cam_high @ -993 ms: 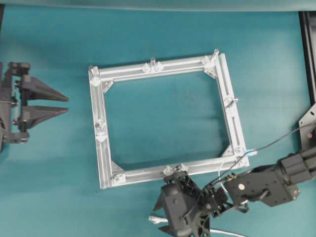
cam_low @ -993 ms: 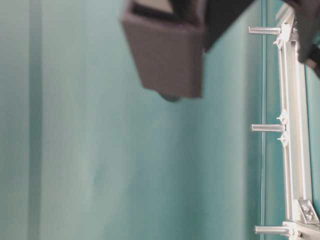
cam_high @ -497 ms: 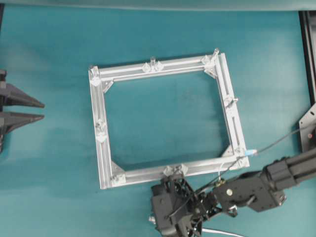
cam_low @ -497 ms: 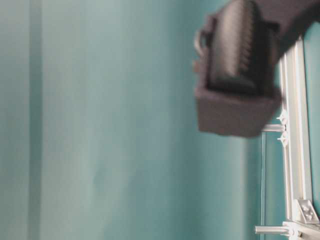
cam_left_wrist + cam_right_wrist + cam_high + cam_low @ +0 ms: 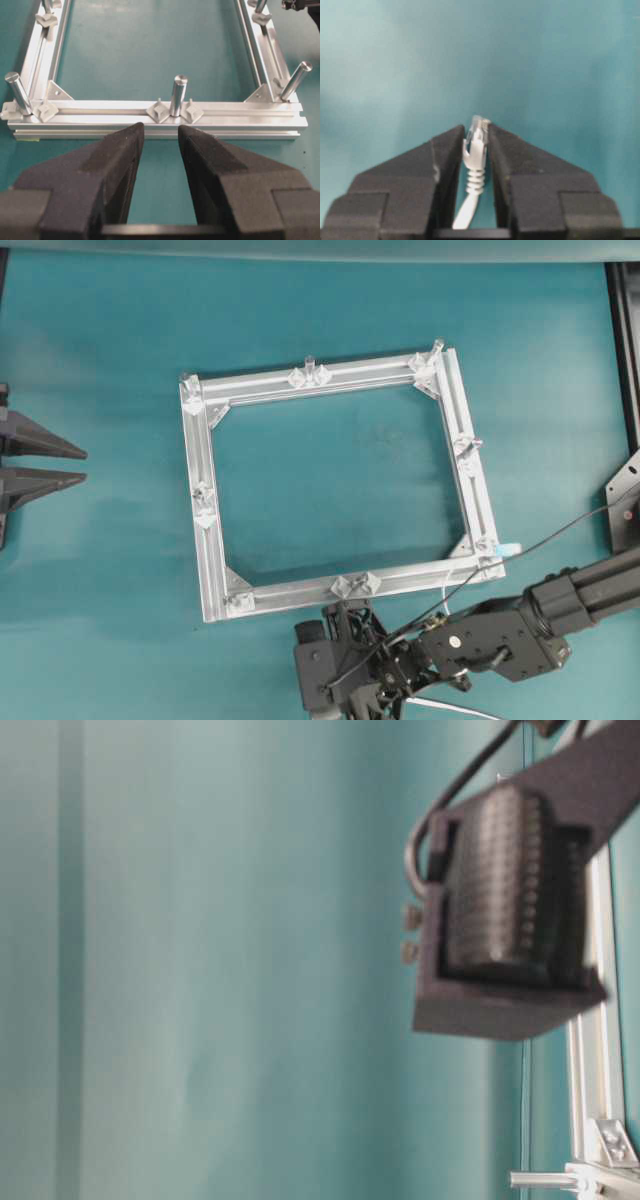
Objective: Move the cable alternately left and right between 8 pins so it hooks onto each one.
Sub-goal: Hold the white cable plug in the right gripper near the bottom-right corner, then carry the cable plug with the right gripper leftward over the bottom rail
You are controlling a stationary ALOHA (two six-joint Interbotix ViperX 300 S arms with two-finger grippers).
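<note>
Right gripper (image 5: 476, 131) clamped on cable (image 5: 474, 165) plug end, just off frame's near bar (image 5: 400, 578); cable's long axis runs along jaws. Nearest pin (image 5: 356, 583) just beyond. Left gripper (image 5: 160, 135) parted, empty, well apart.

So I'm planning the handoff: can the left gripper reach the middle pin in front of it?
Probably yes: the left gripper is open, aimed at that pin, with bare table between them.

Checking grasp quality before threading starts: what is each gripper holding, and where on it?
The right gripper pinches the cable at its plug end, just behind the clear connector. The left gripper is open, holding nothing.
</note>
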